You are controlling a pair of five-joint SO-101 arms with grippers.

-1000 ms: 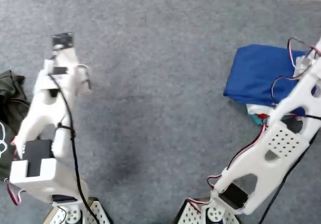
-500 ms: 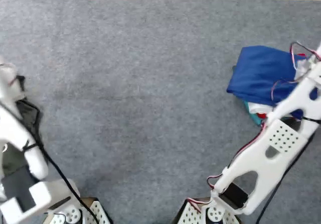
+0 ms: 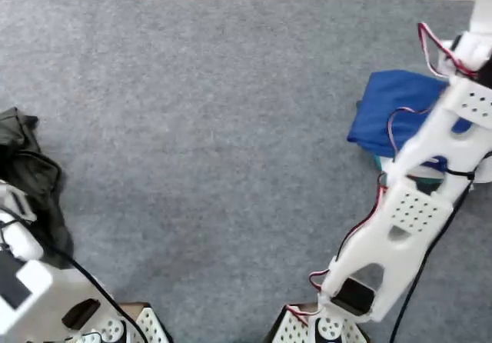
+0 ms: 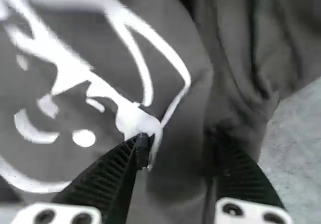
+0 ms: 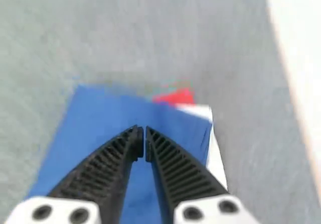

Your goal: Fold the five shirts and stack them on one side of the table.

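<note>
Left jaws: released, spread over dark shirt (image 3: 31, 166) at desk (image 3: 231, 128) left edge. Right jaws: clenched together above blue shirt (image 3: 388, 116).

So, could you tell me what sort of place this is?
Probably a robotics lab bench set up for laundry folding: a grey felt-covered table, the left arm and right arm mounted at its near edge, a folded blue shirt on a stack and a crumpled dark shirt.

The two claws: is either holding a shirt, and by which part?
Nothing is held. The left gripper is open over the dark shirt, not clamped on it; the right gripper is shut and empty over the blue shirt.
</note>
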